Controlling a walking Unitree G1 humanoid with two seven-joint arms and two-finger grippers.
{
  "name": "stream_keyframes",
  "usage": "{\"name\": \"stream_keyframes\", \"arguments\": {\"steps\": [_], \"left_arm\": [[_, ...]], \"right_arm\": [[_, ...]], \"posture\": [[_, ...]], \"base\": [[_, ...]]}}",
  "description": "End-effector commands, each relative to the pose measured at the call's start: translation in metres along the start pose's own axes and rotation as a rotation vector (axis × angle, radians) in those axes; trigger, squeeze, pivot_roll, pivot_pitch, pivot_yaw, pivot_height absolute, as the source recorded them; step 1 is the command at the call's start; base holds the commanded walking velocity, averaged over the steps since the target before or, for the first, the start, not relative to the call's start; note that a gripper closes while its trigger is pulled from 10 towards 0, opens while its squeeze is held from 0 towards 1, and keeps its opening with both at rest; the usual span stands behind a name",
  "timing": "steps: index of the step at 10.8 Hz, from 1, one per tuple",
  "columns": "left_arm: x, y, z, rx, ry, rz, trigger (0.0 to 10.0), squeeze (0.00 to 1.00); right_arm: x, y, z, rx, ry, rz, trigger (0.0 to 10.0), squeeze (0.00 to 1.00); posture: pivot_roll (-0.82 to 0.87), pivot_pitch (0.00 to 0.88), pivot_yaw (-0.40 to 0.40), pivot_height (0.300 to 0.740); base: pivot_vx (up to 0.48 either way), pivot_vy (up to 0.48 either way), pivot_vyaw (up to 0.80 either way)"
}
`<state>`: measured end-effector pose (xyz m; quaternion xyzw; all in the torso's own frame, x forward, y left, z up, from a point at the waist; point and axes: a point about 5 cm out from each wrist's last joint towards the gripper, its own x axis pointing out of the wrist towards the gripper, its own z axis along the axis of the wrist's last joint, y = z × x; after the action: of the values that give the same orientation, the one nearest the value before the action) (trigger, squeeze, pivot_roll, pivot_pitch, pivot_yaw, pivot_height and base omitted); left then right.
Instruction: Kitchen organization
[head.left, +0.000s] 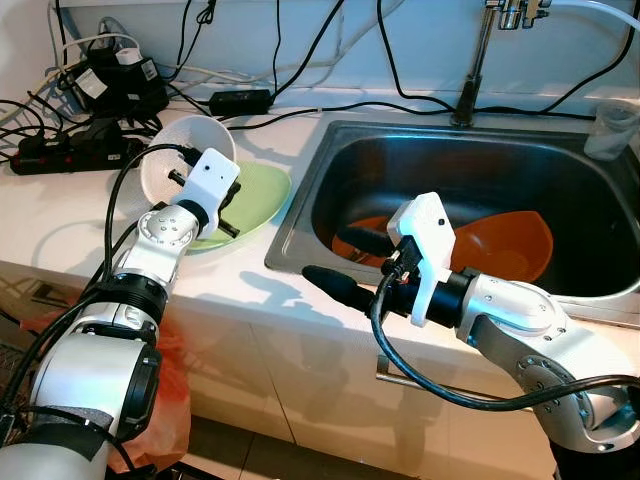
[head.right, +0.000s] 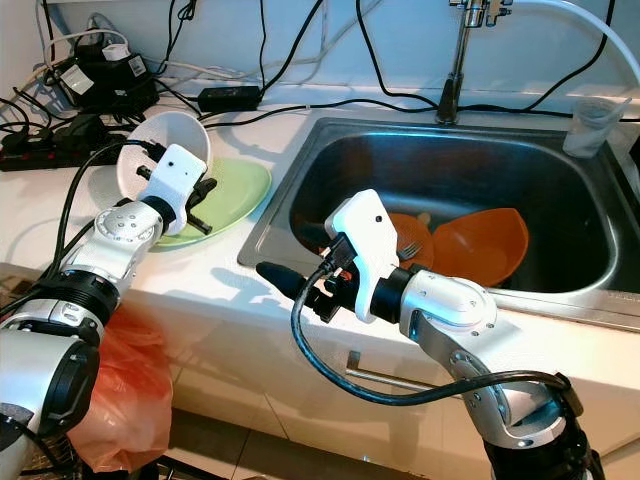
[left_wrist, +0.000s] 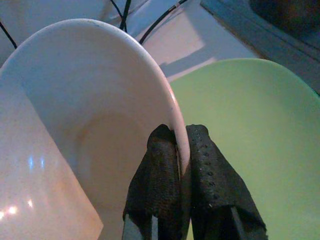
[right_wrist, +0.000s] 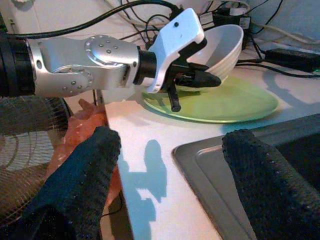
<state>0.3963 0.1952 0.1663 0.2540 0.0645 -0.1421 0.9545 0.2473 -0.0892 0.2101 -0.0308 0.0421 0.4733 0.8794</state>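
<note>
A white bowl is tilted up on its side above a light green plate on the white counter. My left gripper is shut on the bowl's rim, one finger inside and one outside. The right wrist view shows that same pinch from the side, with the left gripper just over the green plate. My right gripper hovers open over the front left corner of the steel sink, with nothing between its fingers.
Orange dishes and a fork lie in the sink basin. A faucet and a clear plastic cup stand behind it. Power strips and cables crowd the back left counter. An orange bag hangs below the counter edge.
</note>
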Motion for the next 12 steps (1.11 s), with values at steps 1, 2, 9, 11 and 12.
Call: {"name": "stream_keyframes", "arguments": {"steps": [1, 2, 9, 11, 12], "left_arm": [[0.000, -0.003, -0.004, -0.018, 0.018, -0.017, 0.0, 0.00], [0.000, -0.003, -0.004, -0.018, 0.018, -0.017, 0.0, 0.00], [0.008, -0.031, 0.055, 0.038, -0.336, -0.079, 0.0, 0.00], [0.007, -0.044, 0.073, 0.025, -0.458, -0.084, 0.0, 0.00], [0.008, -0.052, 0.081, 0.025, -0.495, -0.110, 0.0, 0.00]], "right_arm": [[0.001, 0.002, 0.004, -0.011, -0.020, 0.014, 10.0, 0.00], [0.001, 0.001, 0.004, -0.011, -0.020, 0.013, 10.0, 0.00], [0.000, -0.003, 0.003, -0.025, -0.035, -0.038, 10.0, 0.00], [-0.003, -0.017, 0.002, -0.042, -0.022, -0.159, 10.0, 0.00], [-0.007, -0.025, 0.000, -0.063, 0.005, -0.219, 10.0, 0.00]], "posture": [[-0.12, 0.000, 0.112, 0.740], [-0.12, 0.000, 0.112, 0.740], [-0.14, 0.000, 0.130, 0.740], [-0.15, 0.000, 0.142, 0.740], [-0.16, 0.000, 0.147, 0.740]], "base": [[0.000, 0.000, 0.00], [0.000, 0.000, 0.00], [0.000, 0.000, 0.00], [0.000, 0.000, 0.00], [0.000, 0.000, 0.00]]}}
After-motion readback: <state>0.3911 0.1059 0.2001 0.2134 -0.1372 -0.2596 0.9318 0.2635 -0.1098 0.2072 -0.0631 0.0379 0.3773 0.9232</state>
